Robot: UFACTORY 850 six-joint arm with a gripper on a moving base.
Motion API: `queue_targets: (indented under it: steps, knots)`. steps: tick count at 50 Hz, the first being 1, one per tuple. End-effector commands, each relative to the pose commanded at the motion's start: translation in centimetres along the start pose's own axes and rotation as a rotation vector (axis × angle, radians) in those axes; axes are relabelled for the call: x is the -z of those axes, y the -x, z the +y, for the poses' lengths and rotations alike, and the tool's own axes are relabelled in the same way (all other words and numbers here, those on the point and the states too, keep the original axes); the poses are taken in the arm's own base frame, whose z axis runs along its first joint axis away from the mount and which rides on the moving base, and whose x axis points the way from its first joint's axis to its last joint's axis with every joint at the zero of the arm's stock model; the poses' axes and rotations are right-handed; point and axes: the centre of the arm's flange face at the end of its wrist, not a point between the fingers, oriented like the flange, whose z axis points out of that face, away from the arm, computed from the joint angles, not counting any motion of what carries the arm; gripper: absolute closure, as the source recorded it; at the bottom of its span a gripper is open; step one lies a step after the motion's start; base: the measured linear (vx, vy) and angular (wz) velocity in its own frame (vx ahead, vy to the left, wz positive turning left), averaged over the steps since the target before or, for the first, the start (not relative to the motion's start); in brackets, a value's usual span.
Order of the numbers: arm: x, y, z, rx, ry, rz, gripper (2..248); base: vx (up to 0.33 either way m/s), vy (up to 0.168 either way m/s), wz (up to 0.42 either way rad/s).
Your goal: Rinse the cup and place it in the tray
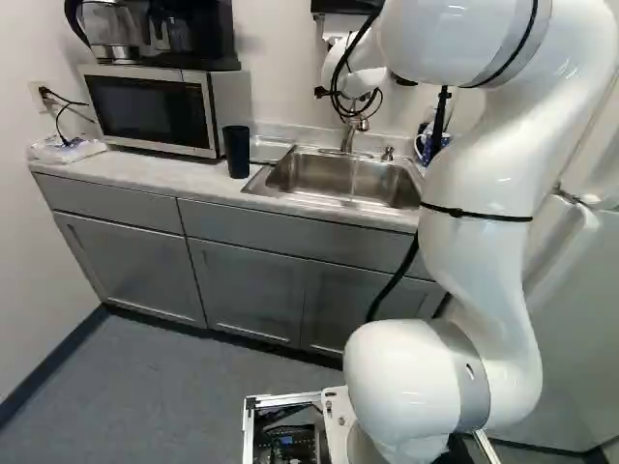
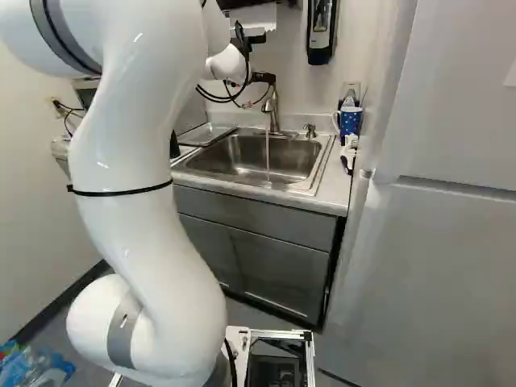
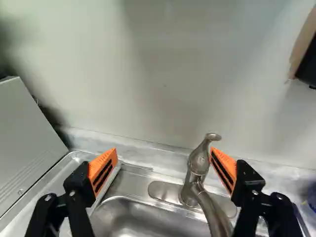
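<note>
In the right base view my gripper (image 2: 261,78) is up at the faucet (image 2: 272,106), partly hidden by cables. The wrist view shows the gripper (image 3: 164,157) open with nothing held; one orange pad (image 3: 224,169) is close beside the faucet handle (image 3: 200,160), and whether they touch I cannot tell. Water (image 2: 268,153) runs into the sink (image 2: 242,159). A dark cup (image 1: 237,152) stands upright on the counter left of the sink. A blue dotted mug (image 2: 350,121) stands right of it. A flat metal tray (image 2: 207,132) lies beside the sink's left edge.
The microwave (image 1: 155,111) stands left of the dark cup, a coffee maker (image 1: 189,34) on top of it. A soap dispenser (image 2: 320,32) hangs on the wall. The soap pump (image 2: 310,130) is right of the faucet. A tall white refrigerator (image 2: 427,242) borders the counter's right end.
</note>
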Motion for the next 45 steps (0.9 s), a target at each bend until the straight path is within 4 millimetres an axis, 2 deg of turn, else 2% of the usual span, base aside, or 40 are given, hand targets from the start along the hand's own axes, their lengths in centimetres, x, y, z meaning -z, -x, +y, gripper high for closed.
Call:
queue_targets:
  steps: [45]
  knots:
    - [8.7, 1.7, 2.5, 0.000, 0.041, -0.024, 3, 0.000, 0.000, 0.000]
